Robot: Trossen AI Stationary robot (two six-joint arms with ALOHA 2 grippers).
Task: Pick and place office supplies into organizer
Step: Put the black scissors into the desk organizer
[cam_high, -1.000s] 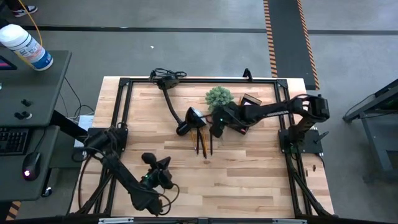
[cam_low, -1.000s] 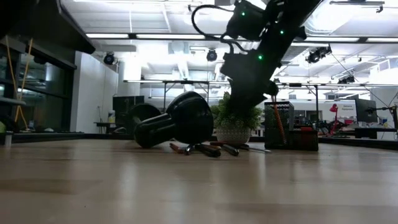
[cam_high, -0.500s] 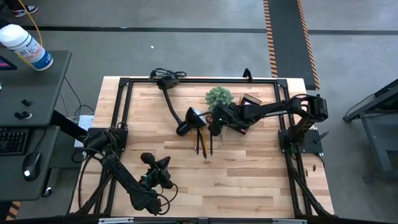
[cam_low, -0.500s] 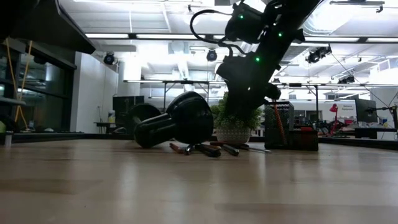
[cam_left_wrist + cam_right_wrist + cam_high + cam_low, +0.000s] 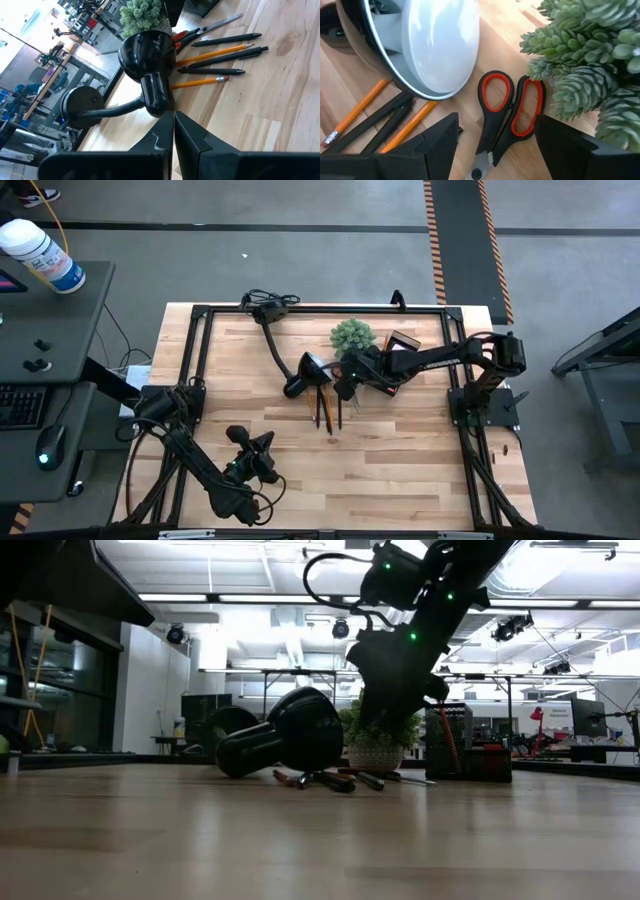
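The red-handled scissors (image 5: 505, 112) lie flat on the wood between the plant (image 5: 585, 65) and the lamp's white-faced head (image 5: 440, 45). My right gripper (image 5: 500, 150) is open and hovers just above the scissors, one finger on each side of the blades, touching nothing; in the high view it is (image 5: 343, 377). Orange pencils and dark pens (image 5: 327, 410) lie side by side near the lamp head (image 5: 310, 370). The black organizer (image 5: 465, 745) stands to the right of the plant, partly under the right arm. My left gripper (image 5: 255, 460) is shut near the table's near-left corner. No pink pad shows.
The black desk lamp (image 5: 147, 60) lies on its side, its head close to the scissors and pencils (image 5: 220, 55). The green plant (image 5: 352, 335) stands right beside the right gripper. A black frame (image 5: 200, 315) rims the table. Bare wood (image 5: 400, 450) stretches toward the near edge.
My right gripper has crept a little lower over the scissors. The scissors, pencils and lamp have stayed where they were.
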